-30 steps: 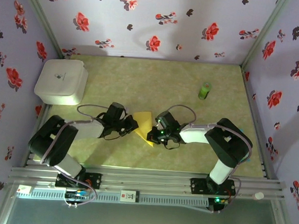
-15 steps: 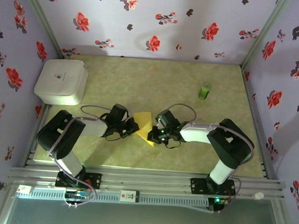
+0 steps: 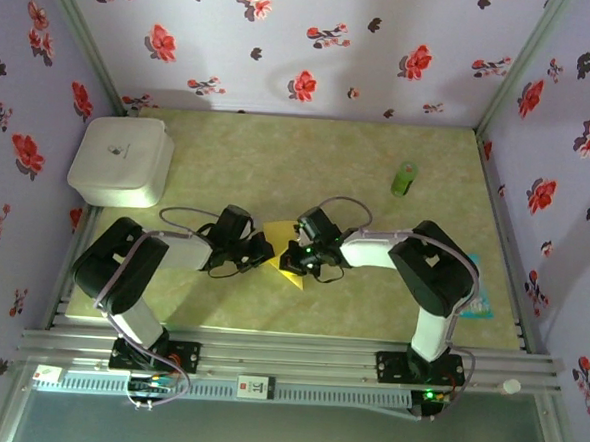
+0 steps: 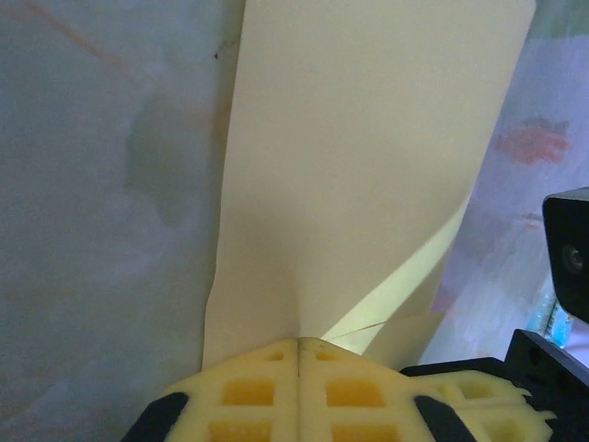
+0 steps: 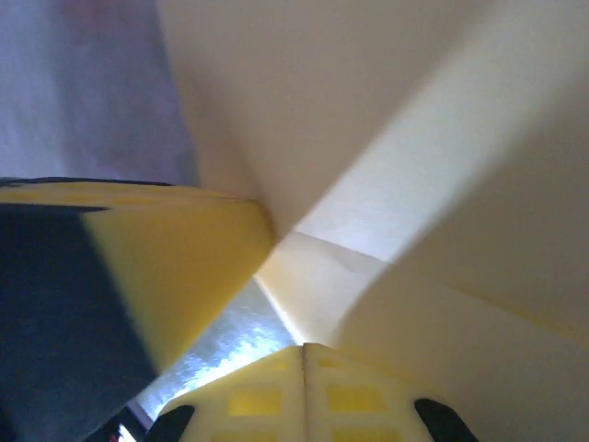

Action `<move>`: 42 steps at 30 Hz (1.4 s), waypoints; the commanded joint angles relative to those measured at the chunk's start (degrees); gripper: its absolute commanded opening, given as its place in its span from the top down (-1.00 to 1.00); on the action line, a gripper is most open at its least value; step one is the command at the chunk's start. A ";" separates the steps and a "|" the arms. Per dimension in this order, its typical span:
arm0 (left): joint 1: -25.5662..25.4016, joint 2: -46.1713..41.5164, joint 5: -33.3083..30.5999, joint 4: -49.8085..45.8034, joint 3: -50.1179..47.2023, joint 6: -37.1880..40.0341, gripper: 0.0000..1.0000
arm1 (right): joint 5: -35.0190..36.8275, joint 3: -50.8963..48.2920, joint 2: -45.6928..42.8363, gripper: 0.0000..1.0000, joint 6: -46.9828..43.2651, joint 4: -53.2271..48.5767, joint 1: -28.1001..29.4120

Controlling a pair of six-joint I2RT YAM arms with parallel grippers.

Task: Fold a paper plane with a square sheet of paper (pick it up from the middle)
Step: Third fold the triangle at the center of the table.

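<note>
Pale green mottled tabletop [image 3: 279, 155] forms the floor of a booth whose three walls [image 3: 316, 42] are papered lilac with red and dark flowers. Nearest the camera, a grooved aluminium rail [image 3: 296, 361] runs along the table's edge and carries both arm bases. From there the two arms reach inward and meet near the middle of the table.

The left gripper [image 3: 265, 249] and the right gripper [image 3: 290, 263] face each other almost tip to tip. Between them is the thin, bright yellow sheet of paper [image 3: 281, 232], creased, with corners showing beyond and before the fingers. In the left wrist view the left gripper [image 4: 299, 354] has its yellow foam pads pressed together, pinching the sheet of paper [image 4: 368, 166], which fans away with a folded flap at its right. In the right wrist view the right gripper [image 5: 304, 354] is shut with nothing clamped, its tips moving over the sheet of paper [image 5: 414, 138] at a fold. Whether the sheet touches the table cannot be told.

Farther back, a white rounded plastic box [image 3: 121, 160] sits at the left wall. A small green cylinder [image 3: 405, 178] stands well apart on the right.
</note>
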 commanded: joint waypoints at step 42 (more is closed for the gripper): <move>-0.06 -0.15 -3.94 -4.99 -2.41 0.21 1.00 | 0.89 -18.70 -12.75 0.84 -0.14 3.61 0.57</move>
